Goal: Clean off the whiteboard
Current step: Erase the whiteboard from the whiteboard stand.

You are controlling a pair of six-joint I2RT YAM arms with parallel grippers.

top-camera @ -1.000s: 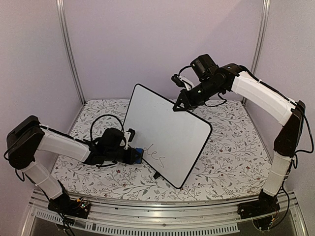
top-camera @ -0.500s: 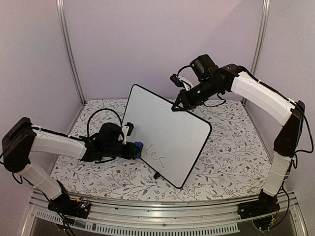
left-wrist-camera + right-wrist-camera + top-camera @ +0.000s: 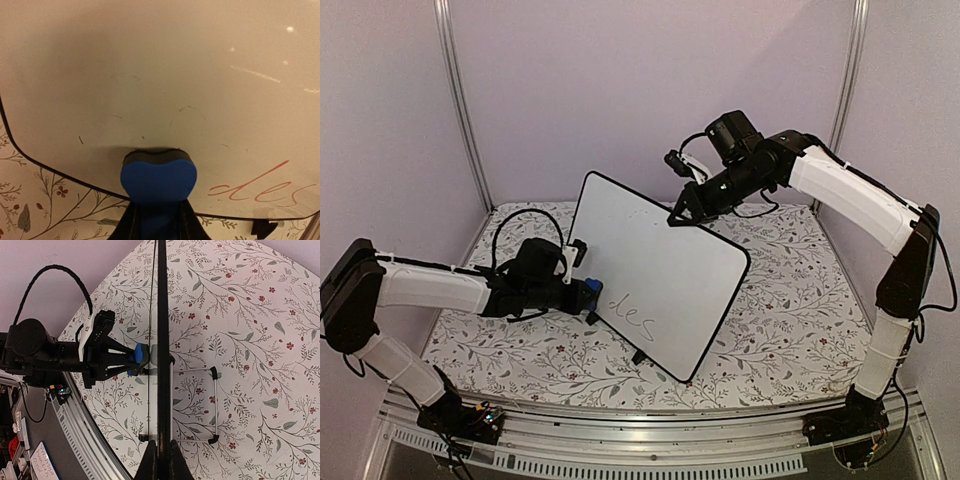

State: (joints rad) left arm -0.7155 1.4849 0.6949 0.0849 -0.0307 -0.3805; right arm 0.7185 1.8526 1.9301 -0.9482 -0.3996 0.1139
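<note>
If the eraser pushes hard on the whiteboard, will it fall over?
Probably not: the right gripper pinches the top edge of the whiteboard. It looks stiff, its edge dead straight in the right wrist view. Alone on its thin wire stand, it might tip.

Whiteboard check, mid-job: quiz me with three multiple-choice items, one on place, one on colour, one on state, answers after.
1. From the top camera, where is the eraser relative to the writing "des" on the whiteboard?
A) left of it B) over it C) right of it
2. What colour is the eraser?
A) green B) blue C) yellow
3. What is the right tool doing?
A) hanging open B) holding the eraser C) clamping the whiteboard's top edge

Answers: 1 A, the letters lie to its right. 2 B, it is blue in every view. 3 C, its fingers pinch the rim in the right wrist view.
</note>
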